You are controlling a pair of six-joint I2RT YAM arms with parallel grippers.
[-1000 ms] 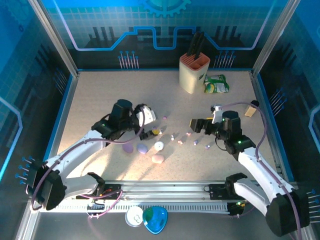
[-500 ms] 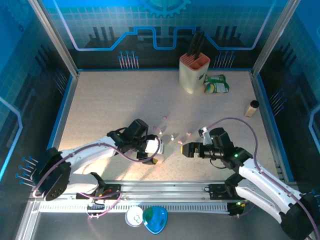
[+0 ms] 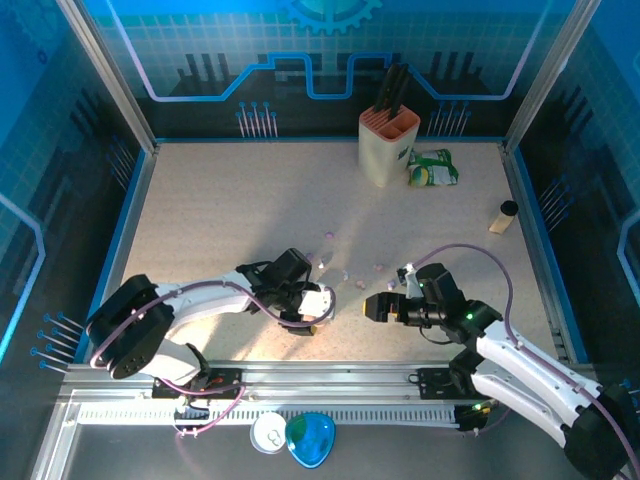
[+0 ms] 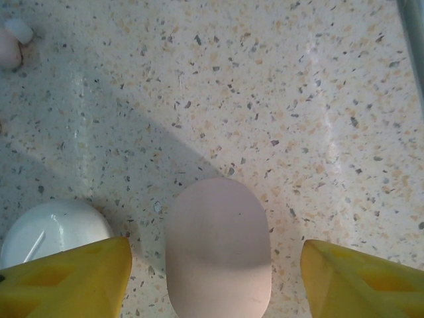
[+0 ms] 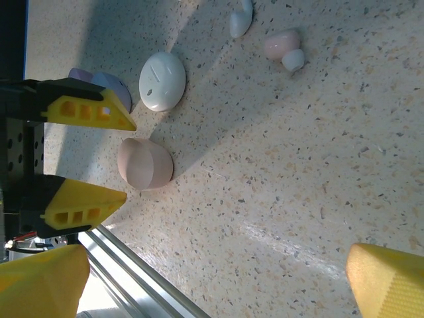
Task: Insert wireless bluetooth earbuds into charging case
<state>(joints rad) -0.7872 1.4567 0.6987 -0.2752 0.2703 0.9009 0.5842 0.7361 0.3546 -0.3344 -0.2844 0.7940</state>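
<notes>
A pink charging case lies closed on the speckled table between the yellow fingers of my left gripper. The jaws stand open, with a gap on each side of the case. A white case lies just left of it. In the right wrist view the same pink case, white case and a lilac case sit by the left gripper's fingers. A white earbud and a pink earbud lie loose farther off. My right gripper hangs open over bare table, holding nothing.
A knife block, a green packet and a small bottle stand at the back right. More tiny earbuds are scattered mid-table. The metal rail runs along the near edge, close to the cases.
Both arms have come down and toward the near middle of the table. The left gripper now straddles the pink case and its jaws have narrowed. The right gripper stays wide.
</notes>
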